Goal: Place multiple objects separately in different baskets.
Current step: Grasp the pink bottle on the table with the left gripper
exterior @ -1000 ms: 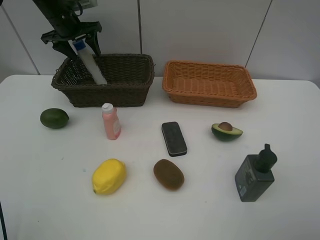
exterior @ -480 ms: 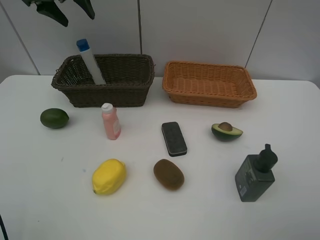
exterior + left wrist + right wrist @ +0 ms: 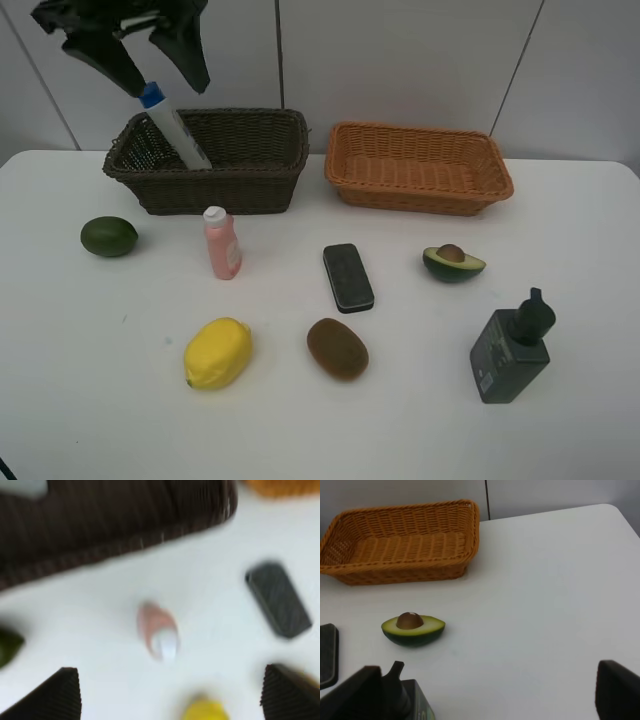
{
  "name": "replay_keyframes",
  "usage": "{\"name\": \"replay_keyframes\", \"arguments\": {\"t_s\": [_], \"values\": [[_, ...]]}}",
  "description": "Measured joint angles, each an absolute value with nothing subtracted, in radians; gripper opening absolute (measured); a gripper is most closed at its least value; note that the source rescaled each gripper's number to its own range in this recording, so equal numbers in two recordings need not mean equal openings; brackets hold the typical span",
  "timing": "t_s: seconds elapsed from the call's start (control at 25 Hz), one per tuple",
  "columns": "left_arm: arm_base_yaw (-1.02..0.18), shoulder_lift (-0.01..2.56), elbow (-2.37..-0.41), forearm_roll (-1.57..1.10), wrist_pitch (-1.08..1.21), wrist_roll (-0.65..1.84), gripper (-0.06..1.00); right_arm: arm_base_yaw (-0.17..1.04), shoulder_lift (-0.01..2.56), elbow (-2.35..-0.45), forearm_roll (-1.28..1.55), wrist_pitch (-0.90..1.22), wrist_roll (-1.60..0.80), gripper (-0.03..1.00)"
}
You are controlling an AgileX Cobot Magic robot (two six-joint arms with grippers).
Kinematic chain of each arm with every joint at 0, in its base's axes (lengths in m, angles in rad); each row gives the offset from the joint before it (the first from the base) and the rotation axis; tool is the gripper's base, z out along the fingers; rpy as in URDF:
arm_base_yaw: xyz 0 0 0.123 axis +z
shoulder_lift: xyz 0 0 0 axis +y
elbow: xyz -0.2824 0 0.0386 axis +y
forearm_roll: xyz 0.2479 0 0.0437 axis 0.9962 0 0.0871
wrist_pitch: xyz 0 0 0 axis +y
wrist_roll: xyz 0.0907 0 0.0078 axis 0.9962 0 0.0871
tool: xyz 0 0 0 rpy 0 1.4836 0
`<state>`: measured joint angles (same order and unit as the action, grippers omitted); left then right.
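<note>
Left jaws wide, empty, above white bottle (image 3: 172, 128) leaning in dark basket (image 3: 255, 160); right jaws wide, empty, near avocado (image 3: 413, 629).

Lab-like setup: bare white table (image 3: 560, 250), plain panel wall (image 3: 400, 60).

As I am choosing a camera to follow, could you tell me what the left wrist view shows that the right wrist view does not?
Only left wrist: the dark brown basket, pink bottle, lemon and green fruit, all blurred. Only right wrist: the halved avocado and pump bottle. Both: the flat black block and the orange basket.
</note>
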<state>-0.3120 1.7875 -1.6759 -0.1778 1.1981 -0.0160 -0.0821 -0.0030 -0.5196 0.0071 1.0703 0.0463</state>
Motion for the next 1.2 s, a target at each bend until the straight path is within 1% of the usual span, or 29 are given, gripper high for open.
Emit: {"name": "replay_keyframes", "arguments": {"t_s": [0.16,0.24,0.88,0.92,0.96,1.0,1.04,1.08,1.12,1.16,1.2], "values": [[-0.373,1.804,-1.511,-0.170,1.193,-0.017,0.91,-0.082,-0.003,-0.520,0.007,1.070,0.046,1.00],[-0.392,1.835,-1.477,-0.171,1.167,-0.017,0.91,-0.082,-0.003,-0.520,0.007,1.070,0.046,1.00],[-0.398,2.075,-1.466,-0.149,0.980,-0.028,0.91,-0.082,-0.003,-0.520,0.007,1.070,0.046,1.00],[-0.398,2.087,-1.466,-0.148,0.975,-0.028,0.89,-0.082,-0.003,-0.520,0.007,1.070,0.046,1.00],[-0.398,2.098,-1.466,-0.146,0.973,-0.028,0.85,-0.082,-0.003,-0.520,0.007,1.070,0.046,1.00],[-0.398,2.106,-1.466,-0.146,0.972,-0.029,0.77,-0.082,-0.003,-0.520,0.007,1.070,0.046,1.00],[-0.398,2.110,-1.466,-0.145,0.972,-0.029,0.64,-0.082,-0.003,-0.520,0.007,1.070,0.046,1.00],[-0.398,2.113,-1.466,-0.142,0.972,-0.029,0.46,-0.082,-0.003,-0.520,0.007,1.070,0.046,1.00],[-0.398,2.114,-1.466,-0.137,0.972,-0.030,0.24,-0.082,-0.003,-0.520,0.007,1.070,0.046,1.00],[-0.398,2.114,-1.466,-0.132,0.972,-0.030,0.05,-0.082,-0.003,-0.520,0.007,1.070,0.046,1.00],[-0.398,2.114,-1.466,-0.121,0.972,-0.031,0.00,-0.082,-0.003,-0.520,0.007,1.070,0.046,1.00]]}}
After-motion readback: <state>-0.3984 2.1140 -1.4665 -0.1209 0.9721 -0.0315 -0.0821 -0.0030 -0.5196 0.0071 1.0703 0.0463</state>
